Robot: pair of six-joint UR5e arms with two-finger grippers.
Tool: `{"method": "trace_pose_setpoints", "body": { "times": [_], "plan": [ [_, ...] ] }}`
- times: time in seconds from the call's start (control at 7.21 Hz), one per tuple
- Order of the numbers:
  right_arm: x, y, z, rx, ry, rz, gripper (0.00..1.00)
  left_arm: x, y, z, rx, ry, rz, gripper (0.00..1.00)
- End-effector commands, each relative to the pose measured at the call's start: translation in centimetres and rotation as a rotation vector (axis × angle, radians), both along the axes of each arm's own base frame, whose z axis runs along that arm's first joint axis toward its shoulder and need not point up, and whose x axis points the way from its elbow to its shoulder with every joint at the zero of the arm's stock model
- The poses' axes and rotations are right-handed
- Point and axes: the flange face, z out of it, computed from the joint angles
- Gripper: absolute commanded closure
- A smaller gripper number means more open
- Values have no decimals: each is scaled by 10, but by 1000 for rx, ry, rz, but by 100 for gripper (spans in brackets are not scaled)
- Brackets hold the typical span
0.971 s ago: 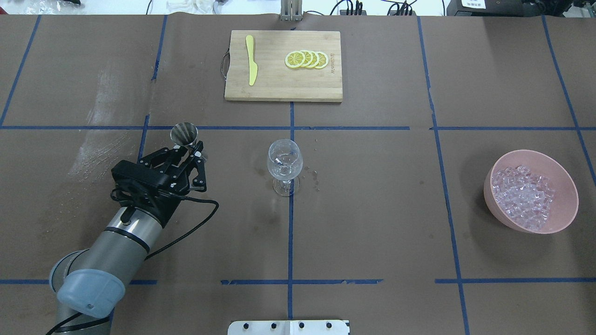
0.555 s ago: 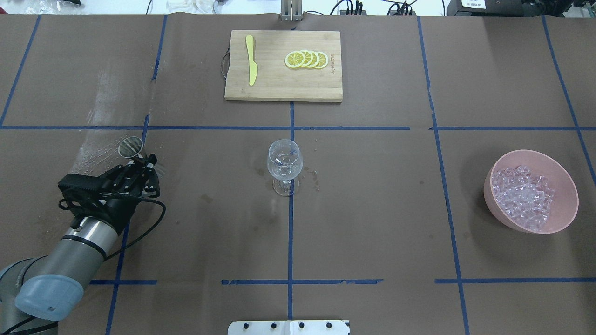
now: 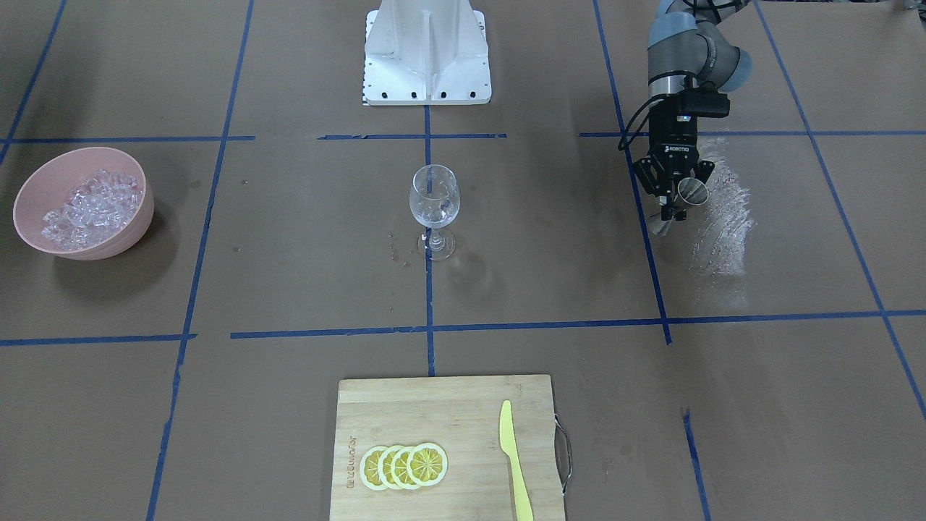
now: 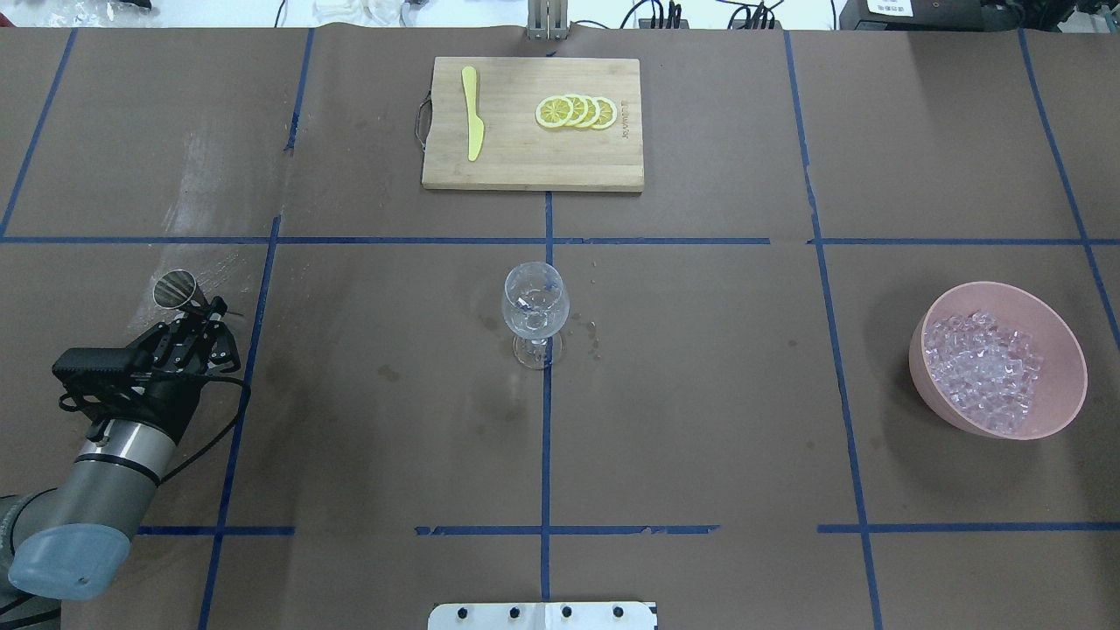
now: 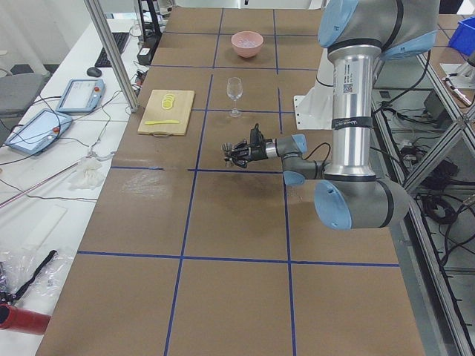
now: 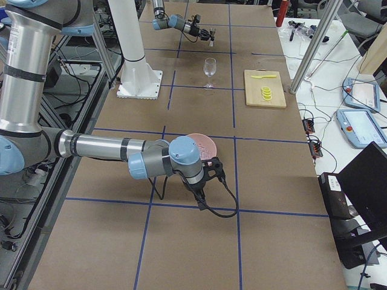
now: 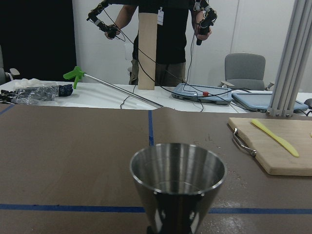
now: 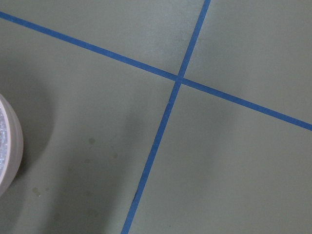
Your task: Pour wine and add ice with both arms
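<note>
My left gripper (image 4: pixel 203 317) is shut on a steel jigger (image 4: pixel 175 289) and holds it near the table's left side, well left of the wine glass (image 4: pixel 535 302). The jigger shows at the lower middle of the left wrist view (image 7: pixel 178 187), mouth up, and looks empty. The clear stemmed glass stands upright at the table's centre (image 3: pixel 434 199). The ice (image 4: pixel 984 359) lies heaped in a pink bowl (image 4: pixel 920 359) at the right. My right gripper (image 6: pixel 211 169) shows only in the exterior right view, beside the bowl; it is open.
A wooden cutting board (image 4: pixel 532 157) at the far middle carries lemon slices (image 4: pixel 576 112) and a yellow knife (image 4: pixel 472 114). The white pedestal (image 3: pixel 427 51) stands at the robot's edge. A pale smear marks the paper near the left gripper (image 3: pixel 716 217).
My left arm has swung left, away from the wine glass, carrying the jigger with it. The glass and the bowl have not moved.
</note>
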Motion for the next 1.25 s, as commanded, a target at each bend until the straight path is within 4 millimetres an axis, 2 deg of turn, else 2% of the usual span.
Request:
{"method": "trace_pose_setpoints", "body": {
  "times": [0.0, 0.55, 1.11],
  "plan": [
    [0, 0, 0, 1, 0, 0, 0, 4, 1, 18, -7, -28, -6, 100],
    [0, 1, 1, -1, 0, -1, 0, 12, 8, 35, -17, -63, 19, 100],
    [0, 2, 2, -3, 1, -2, 0, 21, 17, 36, -26, -57, 58, 98]
  ]
}}
